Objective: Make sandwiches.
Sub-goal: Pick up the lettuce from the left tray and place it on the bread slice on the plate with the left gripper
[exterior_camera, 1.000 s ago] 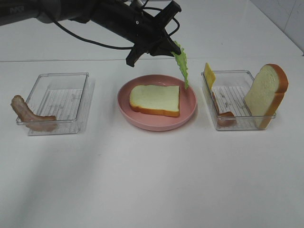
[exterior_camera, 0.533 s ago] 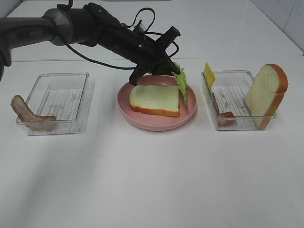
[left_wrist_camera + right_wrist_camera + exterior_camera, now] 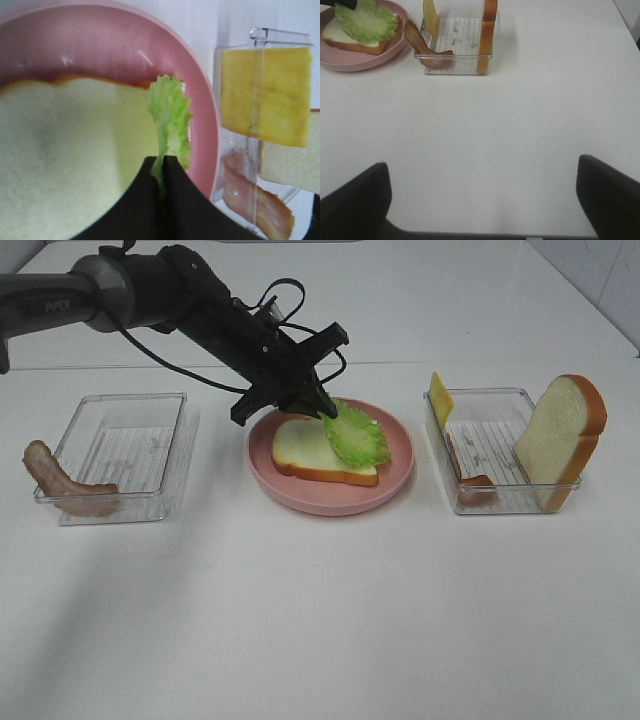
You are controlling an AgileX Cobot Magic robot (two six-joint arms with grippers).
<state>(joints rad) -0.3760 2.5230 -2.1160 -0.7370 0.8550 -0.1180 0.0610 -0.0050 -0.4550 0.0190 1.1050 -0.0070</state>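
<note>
Your left gripper is pinched shut on one end of the lettuce leaf. The leaf lies across the half of the bread slice nearer the cheese, on the pink plate.

The risk is at release. The leaf is thin and frilly, so it may cling to a finger and lift off as you withdraw, or slide off the crust toward the plate's rim, since it sits off-centre. A sideways pull could also drag the bread (a straight lift looks safer).

Your right gripper hangs wide apart over bare table and holds nothing. It is well apart from the right tray, which holds the cheese slice, the upright bread slice and a bacon strip.

The dark fingers hide whether the left fingertips touch the bread. The right arm is outside the high view.
</note>
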